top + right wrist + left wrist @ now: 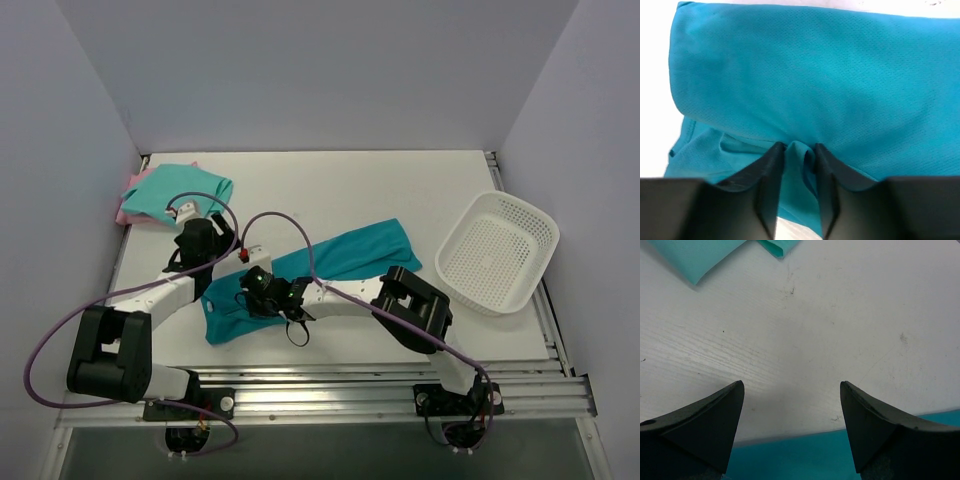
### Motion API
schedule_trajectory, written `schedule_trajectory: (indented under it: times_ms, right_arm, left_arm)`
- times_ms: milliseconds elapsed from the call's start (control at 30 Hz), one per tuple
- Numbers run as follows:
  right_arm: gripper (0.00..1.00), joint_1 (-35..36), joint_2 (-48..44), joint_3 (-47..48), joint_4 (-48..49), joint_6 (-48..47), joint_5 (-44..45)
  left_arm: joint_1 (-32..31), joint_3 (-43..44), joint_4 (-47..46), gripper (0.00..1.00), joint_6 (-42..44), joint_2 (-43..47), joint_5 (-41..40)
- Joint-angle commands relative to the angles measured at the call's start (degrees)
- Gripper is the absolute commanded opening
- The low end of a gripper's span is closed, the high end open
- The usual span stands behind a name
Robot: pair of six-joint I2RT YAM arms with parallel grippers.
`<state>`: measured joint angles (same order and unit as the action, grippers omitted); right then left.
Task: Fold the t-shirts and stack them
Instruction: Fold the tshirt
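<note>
Three lilac walls (320, 70), scuffed white table (330, 190); teal t-shirt (360, 250) spread

Top camera looked steeply down on whole table (350, 190); wrist cameras sat close above it, all sharing teal shirt (355, 252).

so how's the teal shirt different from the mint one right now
The teal shirt is darker, a long slanted strip across the middle of the table; the mint shirt is a compact fold in its far left corner. The mint shirt rests on the pink shirt; the teal shirt does not. The right gripper has its jaws shut on the teal shirt; nothing grips the mint shirt.
</note>
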<state>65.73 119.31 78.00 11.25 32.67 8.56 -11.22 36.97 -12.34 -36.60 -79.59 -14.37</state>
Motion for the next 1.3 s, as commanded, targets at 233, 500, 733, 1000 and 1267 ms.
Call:
schedule_trajectory:
  times_ms: [233,500,733,1000,1267]
  right_arm:
    - [0.08,0.5,-0.3,1.8,-1.0,-0.4,-0.3]
    - [0.10,1.6,-3.9,0.8,-3.0,-0.1,2.2]
    - [0.11,5.9,-6.5,0.8,-5.1,0.3,5.0]
    - [0.13,9.0,-6.7,-0.3,-4.5,1.4,5.7]
    - [0.18,10.6,-6.7,-4.7,-3.7,3.2,5.2]
  left_arm:
    - [-0.3,1.4,-3.2,0.86,0.9,-1.3,0.8]
    - [-0.2,1.9,-3.5,0.86,1.0,-2.0,0.9]
    - [-0.2,2.3,-3.5,0.86,1.1,-2.4,0.9]
    - [-0.1,1.1,-3.7,0.86,1.3,-0.8,0.7]
    - [-0.1,0.9,-3.7,0.86,1.4,-0.6,0.7]
